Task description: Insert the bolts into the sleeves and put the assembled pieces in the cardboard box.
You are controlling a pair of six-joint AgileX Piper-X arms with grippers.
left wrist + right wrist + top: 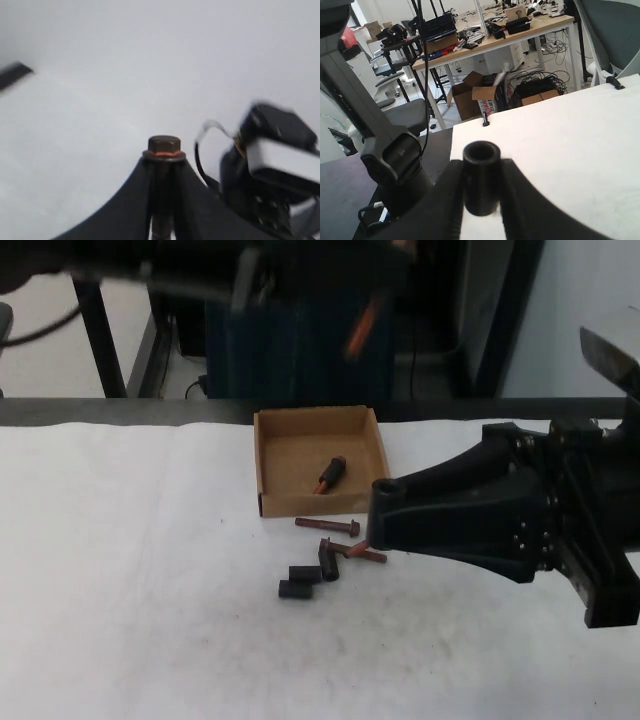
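left fingers [120, 212] clamp bolt [163, 148]; right fingers [535, 207] clamp sleeve [481, 176]

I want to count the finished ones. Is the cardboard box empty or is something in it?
Not empty. One piece lies inside the cardboard box: a dark sleeve with a reddish bolt sticking out.

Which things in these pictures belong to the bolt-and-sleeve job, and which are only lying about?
Job: cardboard box; assembled piece inside it; loose bolts and loose sleeves on the bench; held bolt in left gripper; held sleeve in right gripper.

Lying about: office chair, floor cartons and desk in the room behind.
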